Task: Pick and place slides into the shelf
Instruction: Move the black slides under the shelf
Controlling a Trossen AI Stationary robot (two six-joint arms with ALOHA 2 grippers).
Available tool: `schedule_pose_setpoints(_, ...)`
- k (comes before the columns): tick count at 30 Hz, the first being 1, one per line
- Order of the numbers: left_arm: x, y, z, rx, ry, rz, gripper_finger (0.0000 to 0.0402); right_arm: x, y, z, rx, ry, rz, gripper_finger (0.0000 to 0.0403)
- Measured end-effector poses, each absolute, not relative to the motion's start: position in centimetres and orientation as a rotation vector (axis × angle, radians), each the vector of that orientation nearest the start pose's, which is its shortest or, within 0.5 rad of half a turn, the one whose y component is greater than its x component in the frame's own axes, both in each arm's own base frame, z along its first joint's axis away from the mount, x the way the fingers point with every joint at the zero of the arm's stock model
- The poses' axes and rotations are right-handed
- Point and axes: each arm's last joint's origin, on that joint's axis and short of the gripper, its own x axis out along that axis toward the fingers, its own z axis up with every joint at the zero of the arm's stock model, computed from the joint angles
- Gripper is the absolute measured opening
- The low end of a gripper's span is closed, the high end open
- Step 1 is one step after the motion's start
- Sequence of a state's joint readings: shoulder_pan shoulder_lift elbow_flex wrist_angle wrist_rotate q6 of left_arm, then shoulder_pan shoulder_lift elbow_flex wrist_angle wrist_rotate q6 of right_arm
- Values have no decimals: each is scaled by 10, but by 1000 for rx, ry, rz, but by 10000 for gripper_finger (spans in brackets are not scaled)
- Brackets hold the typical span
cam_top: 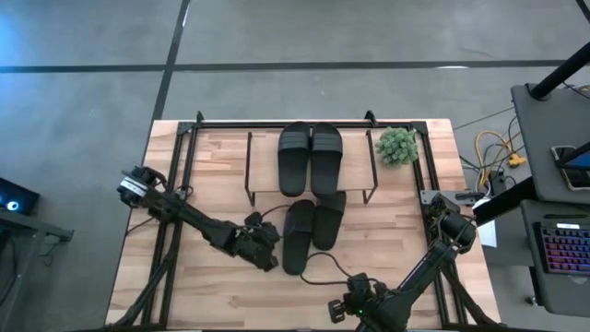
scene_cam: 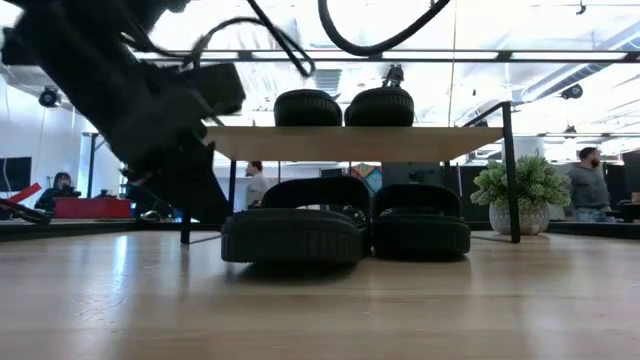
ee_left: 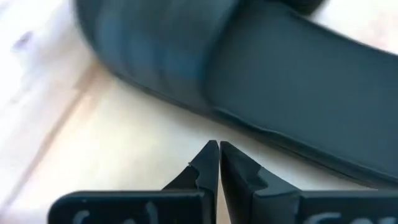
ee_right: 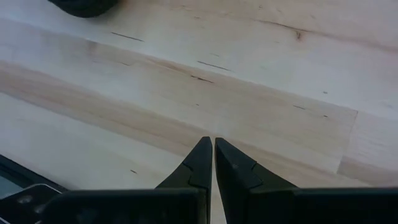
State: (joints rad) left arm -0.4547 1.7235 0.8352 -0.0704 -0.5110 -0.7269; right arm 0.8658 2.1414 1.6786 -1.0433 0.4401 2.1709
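Observation:
Two black slides (cam_top: 295,157) (cam_top: 325,157) lie side by side on the shelf's light top board (cam_top: 263,166), seen from the low view as slides (scene_cam: 308,107) (scene_cam: 378,105) on the board (scene_cam: 350,143). Two more slides (cam_top: 298,235) (cam_top: 329,221) rest sole-down on the table at the shelf's near edge. My left gripper (cam_top: 269,251) (ee_left: 219,144) is shut and low over the table, just left of the left slide (ee_left: 261,68), with a strip of bare wood between them. My right gripper (cam_top: 355,304) (ee_right: 213,142) is shut over bare wood near the table's near edge.
A small potted plant (cam_top: 397,146) (scene_cam: 525,195) stands beside the shelf's right end. A black metal frame (cam_top: 277,122) runs along the table's far edge and sides. Cables trail over the near part of the table. People sit in the room beyond.

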Motion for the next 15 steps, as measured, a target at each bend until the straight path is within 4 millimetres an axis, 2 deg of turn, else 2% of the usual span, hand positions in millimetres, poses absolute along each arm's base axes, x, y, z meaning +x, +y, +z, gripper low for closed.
schedule_pose_setpoints(3,288,-139,145,-253,751,288,1,279,306,175,999,876,-934,13)
schedule_pose_setpoints(6,289,-155,155,-261,726,228,1,285,295,172,994,884,-961,13)
schedule_pose_setpoints(9,291,-168,164,-271,679,190,1,294,275,174,954,895,-957,13)
schedule_pose_setpoints(15,294,-173,171,-292,639,185,1,317,230,179,862,924,-859,13)
